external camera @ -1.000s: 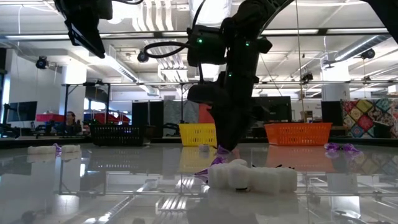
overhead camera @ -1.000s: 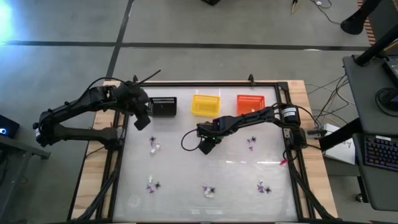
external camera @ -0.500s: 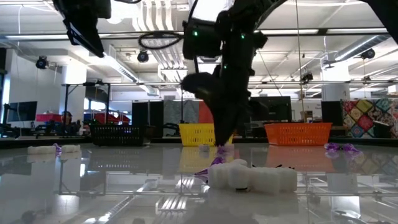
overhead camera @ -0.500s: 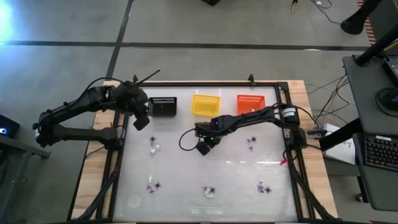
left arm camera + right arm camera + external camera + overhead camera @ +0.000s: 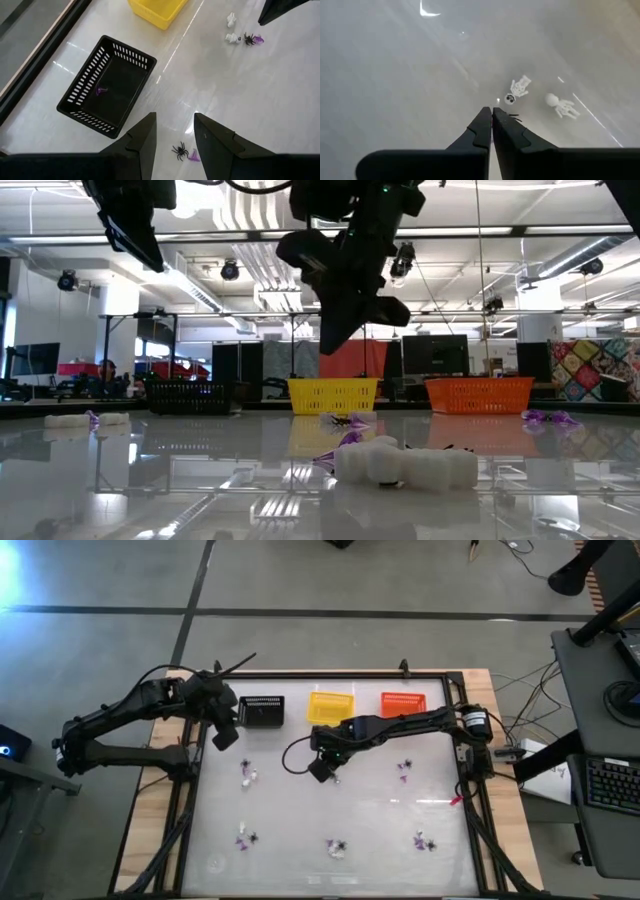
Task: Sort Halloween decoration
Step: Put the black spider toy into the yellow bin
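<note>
Right claw (image 5: 320, 769): hangs pinched shut at centre frame, lifted clear of the table (image 5: 380, 820); thin black legs at its tips, perhaps a spider, cannot tell. Left claw (image 5: 172, 125): agape, empty, upper left beside black basket (image 5: 107, 85). Trinkets (image 5: 247, 776): scattered across lower frame.

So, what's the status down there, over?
Right gripper above mid-table, jaws shut, catch unclear. Left gripper open beside black basket. One purple trinket inside, others scattered. Nothing blocking.
</note>
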Controlling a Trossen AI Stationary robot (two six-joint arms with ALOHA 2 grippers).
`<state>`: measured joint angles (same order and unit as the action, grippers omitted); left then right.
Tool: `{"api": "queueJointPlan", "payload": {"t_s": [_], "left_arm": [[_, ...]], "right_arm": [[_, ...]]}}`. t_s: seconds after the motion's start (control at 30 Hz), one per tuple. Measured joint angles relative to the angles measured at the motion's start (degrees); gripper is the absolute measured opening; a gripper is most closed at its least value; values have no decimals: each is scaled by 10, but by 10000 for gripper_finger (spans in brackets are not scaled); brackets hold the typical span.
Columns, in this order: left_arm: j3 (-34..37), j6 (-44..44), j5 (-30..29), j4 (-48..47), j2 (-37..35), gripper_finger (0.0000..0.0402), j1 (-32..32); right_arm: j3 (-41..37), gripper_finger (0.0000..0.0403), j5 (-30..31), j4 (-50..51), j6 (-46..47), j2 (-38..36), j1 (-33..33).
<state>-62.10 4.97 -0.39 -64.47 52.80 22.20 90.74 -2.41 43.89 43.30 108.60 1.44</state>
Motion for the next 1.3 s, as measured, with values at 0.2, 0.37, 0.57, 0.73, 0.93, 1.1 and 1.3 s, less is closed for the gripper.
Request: {"api": "queueJointPlan", "payload": {"t_s": [0.2,0.37,0.57,0.73,0.93,1.1,1.3], "left_arm": [[0,0,0,-1,-1,114,0],[0,0,0,-3,-1,114,0],[0,0,0,-3,-2,114,0],[0,0,0,-4,-2,114,0],[0,0,0,-4,-2,114,0],[0,0,0,-4,-2,114,0],[0,0,0,-4,-3,114,0]], "right_arm": [[0,15,-5,11,-13,7,-8],[-1,47,-6,8,-28,18,-19],[-1,106,10,8,-25,31,-19],[-2,134,14,8,1,44,-19],[-2,148,9,10,17,71,-22],[-2,155,9,19,21,88,-22],[-1,160,11,16,21,111,-19]]}}
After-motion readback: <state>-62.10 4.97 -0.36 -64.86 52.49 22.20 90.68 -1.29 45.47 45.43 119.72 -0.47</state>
